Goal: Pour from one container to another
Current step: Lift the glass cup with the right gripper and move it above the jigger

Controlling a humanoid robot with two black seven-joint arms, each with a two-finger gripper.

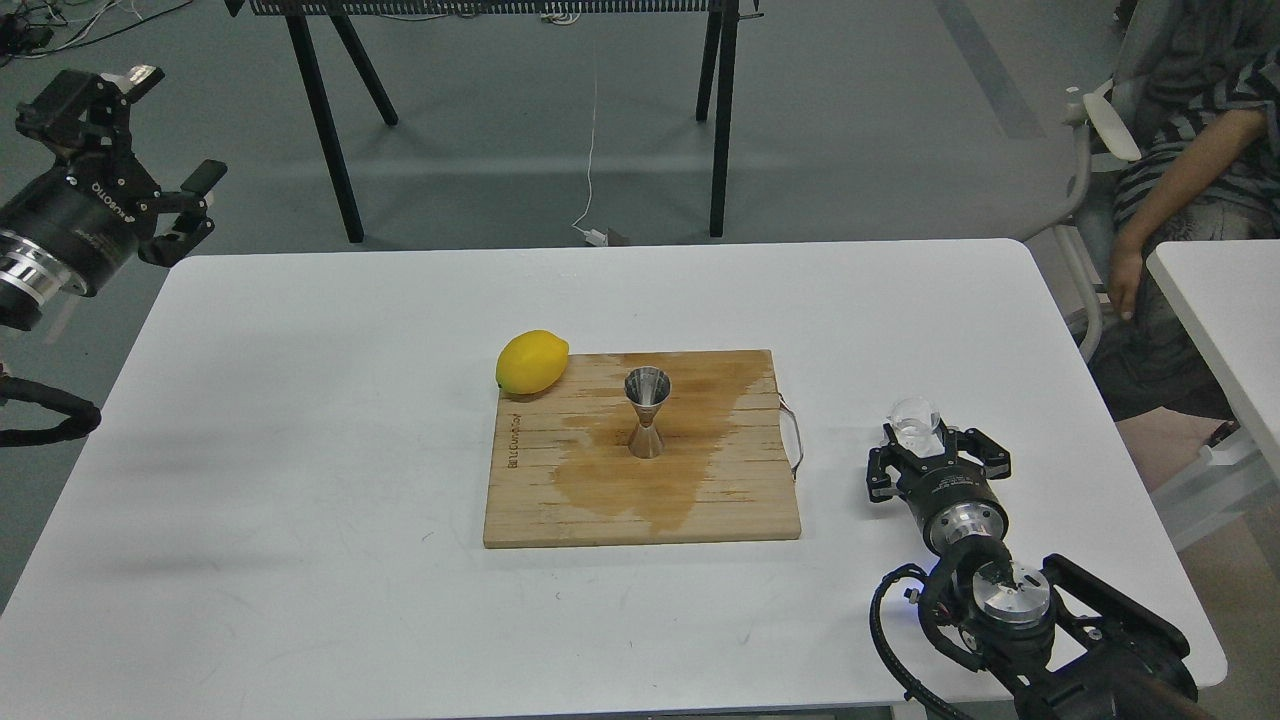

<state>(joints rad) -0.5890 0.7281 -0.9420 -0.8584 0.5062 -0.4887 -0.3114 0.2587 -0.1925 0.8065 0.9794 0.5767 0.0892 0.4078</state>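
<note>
Wet cutting board (560, 500) — pour still to come; glass cup (916, 421) clasped by right gripper (938, 455), jigger (647, 412) well apart; left gripper (160, 190) spread, empty.

We find the board (720, 500) at the centre of the bench (300, 500). The jigger (647, 411) stands upright on the board. The lemon (531, 361) lies at the board's far left corner. The glass cup (916, 419) sits right of the board, at our right tool (937, 450).
</note>
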